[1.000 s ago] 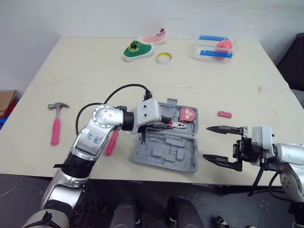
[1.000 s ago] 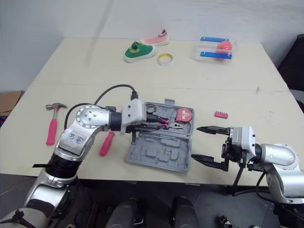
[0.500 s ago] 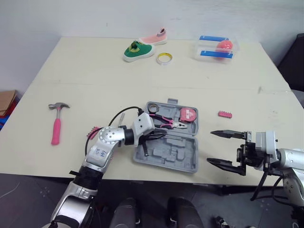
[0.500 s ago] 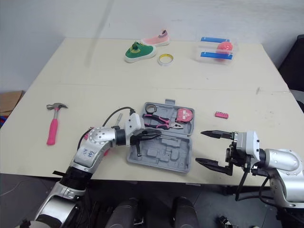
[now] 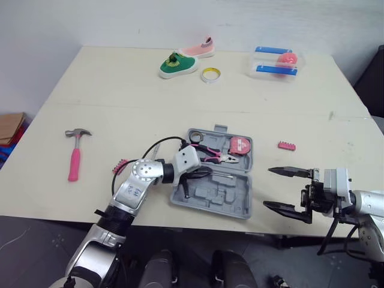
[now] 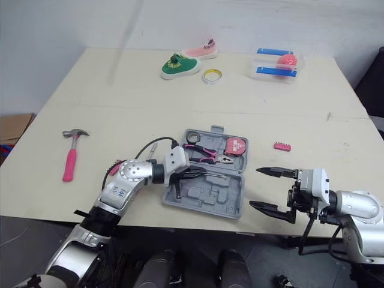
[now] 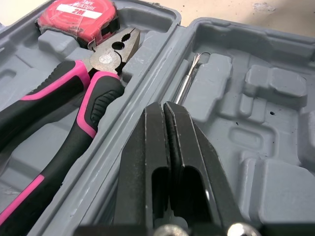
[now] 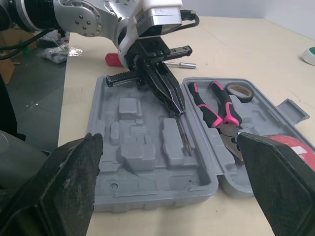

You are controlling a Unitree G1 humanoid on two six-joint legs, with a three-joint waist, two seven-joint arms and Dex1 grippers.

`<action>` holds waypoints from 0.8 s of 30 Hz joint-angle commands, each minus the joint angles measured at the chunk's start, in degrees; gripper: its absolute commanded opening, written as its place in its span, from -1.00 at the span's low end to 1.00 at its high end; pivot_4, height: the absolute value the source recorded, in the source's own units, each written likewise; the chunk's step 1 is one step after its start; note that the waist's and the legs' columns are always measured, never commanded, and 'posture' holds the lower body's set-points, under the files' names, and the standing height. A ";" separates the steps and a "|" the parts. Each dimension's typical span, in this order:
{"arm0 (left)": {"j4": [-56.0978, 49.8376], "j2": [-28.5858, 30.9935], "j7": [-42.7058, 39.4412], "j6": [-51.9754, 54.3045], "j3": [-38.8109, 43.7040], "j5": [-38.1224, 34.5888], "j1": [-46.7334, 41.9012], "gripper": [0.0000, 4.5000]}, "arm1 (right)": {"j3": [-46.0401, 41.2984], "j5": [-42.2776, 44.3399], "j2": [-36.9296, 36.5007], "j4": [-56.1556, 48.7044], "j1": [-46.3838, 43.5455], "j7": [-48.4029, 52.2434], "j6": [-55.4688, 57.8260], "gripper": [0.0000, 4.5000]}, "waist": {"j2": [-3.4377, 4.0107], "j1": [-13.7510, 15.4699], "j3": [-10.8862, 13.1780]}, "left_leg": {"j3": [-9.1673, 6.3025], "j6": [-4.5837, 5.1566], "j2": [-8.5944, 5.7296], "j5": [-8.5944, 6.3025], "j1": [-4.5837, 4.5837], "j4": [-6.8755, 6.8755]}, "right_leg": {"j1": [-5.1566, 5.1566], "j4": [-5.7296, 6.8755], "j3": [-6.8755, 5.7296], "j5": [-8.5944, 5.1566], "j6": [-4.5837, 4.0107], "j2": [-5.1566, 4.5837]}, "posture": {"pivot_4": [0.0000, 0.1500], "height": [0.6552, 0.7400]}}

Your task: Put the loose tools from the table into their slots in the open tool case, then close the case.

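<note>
Clock bearings taken from the case centre, 12 = away from the robot.

- Right gripper [image 5: 267,188]: nearest item, at 4 o'clock, above the table just inside the near edge and apart from the case. Fingers spread wide, holding nothing.
- Left gripper [image 5: 209,172]: low over the middle of the open grey moulded-plastic tool case [image 5: 231,201], tips at the ridge between its halves. Black fingers pressed together.
- A thin bare metal rod [image 7: 188,78] lies in a groove of the near half, just ahead of the tips. Cannot tell whether they nip its end.
- Near half otherwise shows bare recesses.
- Far half holds the pink-and-black-handled pliers [image 5: 216,156], a red tape measure [image 5: 240,144] at 1 o'clock and a small dark ring [image 6: 192,137] at 11.
- Loose on the cream table [image 5: 120,90]:
  - Pink ribbed handle [image 5: 120,165] at 9, partly behind the left arm.
  - Short chrome bit shaft [image 8: 178,64] just beyond it.
  - Pink-handled claw hammer [image 5: 74,162] further out at 9.
  - Small pink toothed strip [image 5: 286,146] at 2.
- Far side:
  - Green shoe [image 5: 177,64] and pink shoe [image 5: 198,47] at 11–12.
  - Yellow tape roll [image 5: 210,74] at 12.
  - Clear plastic box with blue strips [image 5: 276,62] at 1.
</note>
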 commanded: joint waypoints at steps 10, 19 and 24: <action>2.58 3.39 1.82 11.38 -5.23 5.83 1.00 -0.99 | -2.18 0.46 -0.51 0.01 0.39 0.00 -1.97 1.00 | 0.06 -0.01 -0.86 | 0.01 0.02 0.10 -0.17 0.13 -0.01 | 0.10 -0.08 0.04 -0.01 -0.01 0.01 | 1.00 1.00; -13.06 5.11 -8.90 0.89 13.92 -17.45 1.56 -0.99 | -7.29 1.22 -3.09 4.35 0.76 1.70 -3.45 1.00 | 0.03 -0.12 -0.72 | 0.02 -0.11 0.19 -0.17 -0.12 -0.03 | -0.14 -0.13 0.25 -0.03 -0.07 0.02 | 1.00 1.00; -16.94 14.01 -8.16 1.58 25.10 -20.76 7.90 -0.77 | -12.41 -0.79 -3.69 11.09 0.42 2.87 -10.87 1.00 | 0.09 -0.44 -0.72 | 0.10 -0.15 0.22 -0.18 0.04 -0.08 | 0.02 -0.22 0.02 -0.05 -0.09 0.11 | 1.00 1.00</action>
